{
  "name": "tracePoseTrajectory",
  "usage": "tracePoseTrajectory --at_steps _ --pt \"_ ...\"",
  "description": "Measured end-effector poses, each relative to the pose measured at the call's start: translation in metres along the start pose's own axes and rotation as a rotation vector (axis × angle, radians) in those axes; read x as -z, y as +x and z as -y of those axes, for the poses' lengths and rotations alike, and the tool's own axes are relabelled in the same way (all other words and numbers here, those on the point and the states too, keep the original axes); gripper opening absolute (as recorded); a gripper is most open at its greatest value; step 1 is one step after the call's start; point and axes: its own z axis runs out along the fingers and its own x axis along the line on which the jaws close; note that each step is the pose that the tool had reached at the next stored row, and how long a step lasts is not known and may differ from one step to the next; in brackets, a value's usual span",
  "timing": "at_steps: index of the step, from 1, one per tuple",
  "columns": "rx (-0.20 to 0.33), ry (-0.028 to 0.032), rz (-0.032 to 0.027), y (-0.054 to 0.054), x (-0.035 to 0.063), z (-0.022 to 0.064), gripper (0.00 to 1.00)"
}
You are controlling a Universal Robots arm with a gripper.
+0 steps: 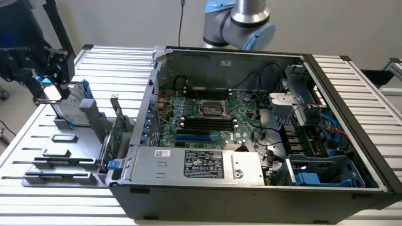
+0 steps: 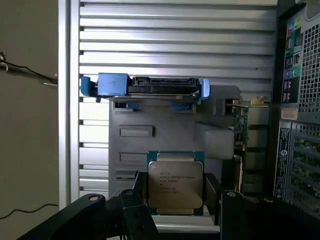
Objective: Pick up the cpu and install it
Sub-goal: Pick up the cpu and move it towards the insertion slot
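The cpu [image 2: 175, 182] is a small flat square chip with a dull silver top, and it sits between the two black fingers [image 2: 141, 192] of the gripper [image 2: 175, 194]. The fingers press on its two sides, so the gripper is closed on the cpu and holds it up in the air. Under it is the grey holder [image 2: 135, 132] on the slatted table [image 2: 175, 45]. The hard drive [image 2: 145, 87] with blue side rails stands on its edge in that holder. In the exterior view, the gripper [image 1: 50, 92] hangs over the holder [image 1: 60, 160], at the exterior view's left of the open computer case [image 1: 251, 188]. The square socket [image 1: 212, 109] on the green board [image 1: 242, 125] inside the case has no chip in it.
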Motion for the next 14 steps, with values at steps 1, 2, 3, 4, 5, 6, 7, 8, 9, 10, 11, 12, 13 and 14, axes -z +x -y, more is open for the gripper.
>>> tracePoseTrajectory --at_steps 1,2,3,4,5,6,7,8,9,10,11,12,13,14 --pt "0.000 -0.0002 0.0002 -0.004 0.0025 -0.0003 0.55" --pt "0.000 -0.0004 0.0000 -0.009 0.0050 -0.0005 0.55" --pt "0.000 -0.0007 0.0000 -0.013 0.0073 -0.0007 0.55" --pt "0.000 -0.0010 0.0000 -0.018 0.0098 -0.0009 0.55" --pt "0.000 -0.0013 0.0001 -0.022 0.0120 -0.0012 0.55" --pt "0.000 -0.0015 0.0000 -0.027 0.0143 -0.0014 0.55" --pt "0.000 -0.0017 0.0000 -0.031 0.0165 -0.0016 0.55" --pt "0.000 -0.0020 0.0001 -0.036 0.0186 -0.0018 0.55" --pt "0.000 -0.0022 0.0000 -0.040 0.0206 -0.0020 0.55" --pt "0.000 -0.0025 0.0000 -0.045 0.0224 -0.0022 0.55" --pt "0.000 -0.0029 0.0000 -0.049 0.0242 -0.0024 0.55" --pt "0.000 -0.0031 0.0000 -0.054 0.0258 -0.0026 0.55" --pt "0.000 -0.0034 -0.0001 -0.059 0.0273 -0.0028 0.55" --pt "0.000 -0.0038 -0.0002 -0.063 0.0284 -0.0030 0.55"
